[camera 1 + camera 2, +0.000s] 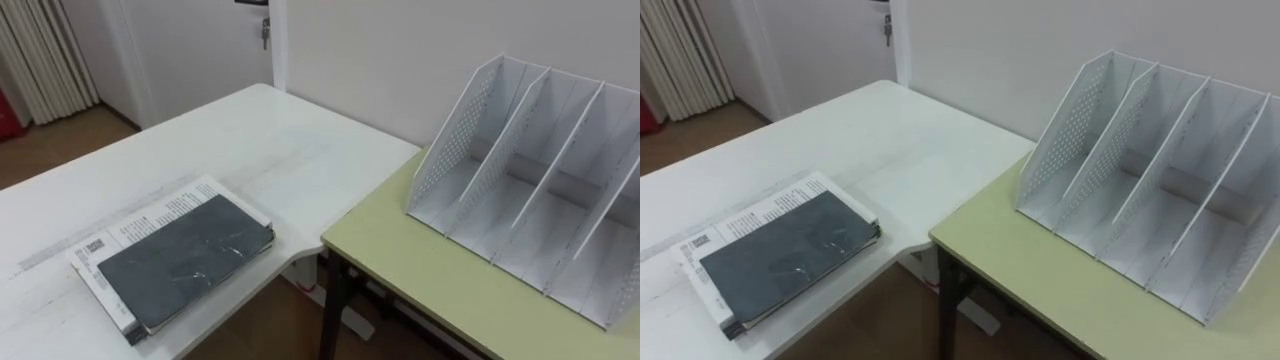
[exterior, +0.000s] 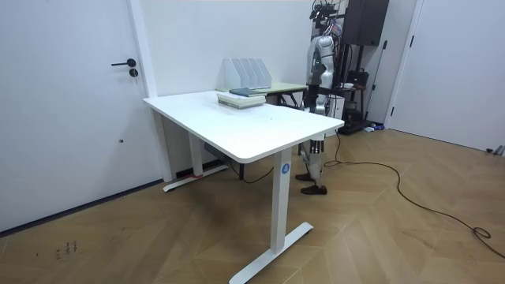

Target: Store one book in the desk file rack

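One dark book (image 1: pixel 185 262) lay atop a printed book (image 1: pixel 150 212), left of the file rack (image 1: pixel 530 180); it looked thin, stiff and slick, best pinched at its long edge. Hands (image 2: pixel 310 99): state could not be told.

Upright stance in the room view; both arms (image 2: pixel 315 71) lowered beside the torso

White desk: a large white rectangular desk (image 1: pixel 300 150) on white legs is standing beside the wall.
Green table: a pale green-topped table with dark legs (image 1: pixel 400 265) is sitting just beside the desk's corner.
Door: a white door (image 2: pixel 71 102) with a black lever handle (image 2: pixel 124 63) is standing shut.
Curtain: a cream pleated curtain (image 1: pixel 45 55) is hanging down to the brown wooden floor (image 2: pixel 379 229).
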Available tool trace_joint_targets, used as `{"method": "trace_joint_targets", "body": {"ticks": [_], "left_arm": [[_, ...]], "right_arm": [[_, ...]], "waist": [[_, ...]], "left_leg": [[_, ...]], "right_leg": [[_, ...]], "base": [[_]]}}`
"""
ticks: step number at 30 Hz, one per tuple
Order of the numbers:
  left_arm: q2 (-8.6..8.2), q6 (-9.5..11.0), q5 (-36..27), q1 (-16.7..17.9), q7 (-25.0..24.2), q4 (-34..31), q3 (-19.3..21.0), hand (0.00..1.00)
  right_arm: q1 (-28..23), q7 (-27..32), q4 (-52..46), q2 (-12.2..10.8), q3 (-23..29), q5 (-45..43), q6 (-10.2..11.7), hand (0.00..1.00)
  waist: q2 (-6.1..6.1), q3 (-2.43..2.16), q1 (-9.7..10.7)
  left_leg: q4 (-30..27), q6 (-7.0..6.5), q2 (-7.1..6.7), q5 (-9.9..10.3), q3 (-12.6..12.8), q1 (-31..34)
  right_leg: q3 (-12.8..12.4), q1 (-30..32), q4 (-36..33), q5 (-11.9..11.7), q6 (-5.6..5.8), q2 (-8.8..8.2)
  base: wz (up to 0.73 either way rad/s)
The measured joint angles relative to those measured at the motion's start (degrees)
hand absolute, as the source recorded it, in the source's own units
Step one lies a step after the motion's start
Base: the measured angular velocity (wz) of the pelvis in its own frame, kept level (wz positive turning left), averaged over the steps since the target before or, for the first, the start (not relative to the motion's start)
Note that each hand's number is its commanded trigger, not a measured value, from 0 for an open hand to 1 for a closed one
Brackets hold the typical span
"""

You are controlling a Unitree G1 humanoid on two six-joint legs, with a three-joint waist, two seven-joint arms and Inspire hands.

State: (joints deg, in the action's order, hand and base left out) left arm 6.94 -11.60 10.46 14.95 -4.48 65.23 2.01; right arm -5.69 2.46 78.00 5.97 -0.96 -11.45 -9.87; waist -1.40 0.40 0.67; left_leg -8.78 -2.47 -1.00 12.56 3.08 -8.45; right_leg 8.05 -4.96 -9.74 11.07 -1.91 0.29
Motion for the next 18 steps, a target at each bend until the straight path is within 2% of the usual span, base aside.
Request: {"method": "trace_joint_targets", "body": {"ticks": [6,10,14,18], "left_arm": [[-0.01,0.09,2.69,-0.51,0.28,-0.03,0.03,0.00],[0.00,0.56,3.87,-1.67,0.55,-0.04,0.14,0.00],[0.08,1.38,4.25,-2.62,2.66,-0.11,-0.05,0.00],[0.52,1.81,8.41,-3.84,3.97,-1.67,-0.05,0.00]], "right_arm": [[-0.32,0.03,0.06,0.01,0.00,0.99,0.06,0.00],[-0.37,0.50,0.06,0.02,-0.02,1.56,0.98,0.00],[-0.18,0.80,0.05,0.14,-0.02,1.90,1.81,0.00],[0.34,1.12,-0.16,0.34,0.07,1.79,2.66,0.00]], "waist": [[0.03,-0.02,-0.93],[0.26,-0.05,-1.11],[0.54,-0.03,-0.77],[0.86,-0.07,0.70]], "left_leg": [[0.00,0.00,0.00,0.00,0.04,-0.23],[0.00,0.00,0.00,0.00,-0.02,-0.15],[0.02,0.00,0.00,0.00,-0.16,-0.09],[-0.03,0.00,-0.02,0.00,-0.30,0.38]], "right_leg": [[-0.03,0.04,-0.02,0.00,0.00,-0.02],[0.02,0.01,-0.10,0.00,-0.01,-0.03],[0.08,-0.02,-0.12,0.00,0.00,-0.03],[0.96,0.10,-0.04,0.00,0.01,-0.13]], "base": [[0.00],[0.00],[0.01],[0.11]]}}
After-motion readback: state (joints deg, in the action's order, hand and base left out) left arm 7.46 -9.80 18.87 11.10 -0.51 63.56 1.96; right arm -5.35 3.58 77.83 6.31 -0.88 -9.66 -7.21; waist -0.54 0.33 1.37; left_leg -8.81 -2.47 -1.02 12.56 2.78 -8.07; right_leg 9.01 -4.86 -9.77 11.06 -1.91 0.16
